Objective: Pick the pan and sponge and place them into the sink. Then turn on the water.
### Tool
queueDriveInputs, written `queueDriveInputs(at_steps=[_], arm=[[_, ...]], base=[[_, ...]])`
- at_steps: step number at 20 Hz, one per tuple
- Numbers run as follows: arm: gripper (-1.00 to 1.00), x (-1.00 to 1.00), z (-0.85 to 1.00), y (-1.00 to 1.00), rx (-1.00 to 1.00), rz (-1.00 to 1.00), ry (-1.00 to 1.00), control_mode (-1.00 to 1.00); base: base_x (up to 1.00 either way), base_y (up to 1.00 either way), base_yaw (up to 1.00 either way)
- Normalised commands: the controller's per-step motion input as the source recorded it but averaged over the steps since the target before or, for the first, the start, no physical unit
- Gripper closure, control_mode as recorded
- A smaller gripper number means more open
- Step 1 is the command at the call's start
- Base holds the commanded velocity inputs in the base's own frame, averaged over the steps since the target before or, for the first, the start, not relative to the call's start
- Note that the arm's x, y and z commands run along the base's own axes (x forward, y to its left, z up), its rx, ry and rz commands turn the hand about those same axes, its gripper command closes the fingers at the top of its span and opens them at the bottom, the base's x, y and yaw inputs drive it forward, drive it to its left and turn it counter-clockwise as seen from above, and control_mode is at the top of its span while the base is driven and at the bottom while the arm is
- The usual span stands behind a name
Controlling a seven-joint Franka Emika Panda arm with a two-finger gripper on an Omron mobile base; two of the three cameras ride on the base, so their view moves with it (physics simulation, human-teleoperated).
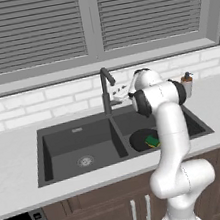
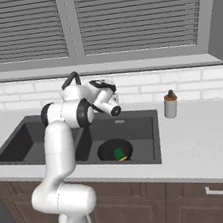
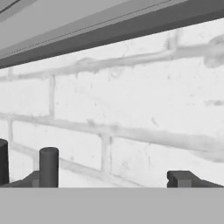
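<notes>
My arm [image 1: 173, 137] is smooth glossy white in rounded tubular links, with dark bands at the joints (black caps at the elbow). My end effector [image 3: 109, 177] carries two small dark finger tips [image 3: 181, 178].

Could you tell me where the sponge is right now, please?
The sponge lies in the pan, in the right basin of the sink, near its front wall.
</notes>
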Motion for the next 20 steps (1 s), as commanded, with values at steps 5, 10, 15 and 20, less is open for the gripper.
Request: queueDriveInputs(at_steps=[5, 10, 15, 20], arm=[[1.0, 0.32, -0.17, 0.04, 0.0, 0.0, 0.03, -1.0], [1.0, 0.12, -0.13, -0.01, 0.0, 0.0, 0.01, -1.0], [1.0, 0.0, -0.1, -0.37, 0.02, -0.07, 0.02, -1.0], [1.0, 0.0, -0.11, -0.71, 0.04, -0.19, 0.1, -1.0]], base=[[0.0, 0.0, 0.0], [0.0, 0.0, 0.0], [0.0, 0.0, 0.0], [0.0, 0.0, 0.0]])
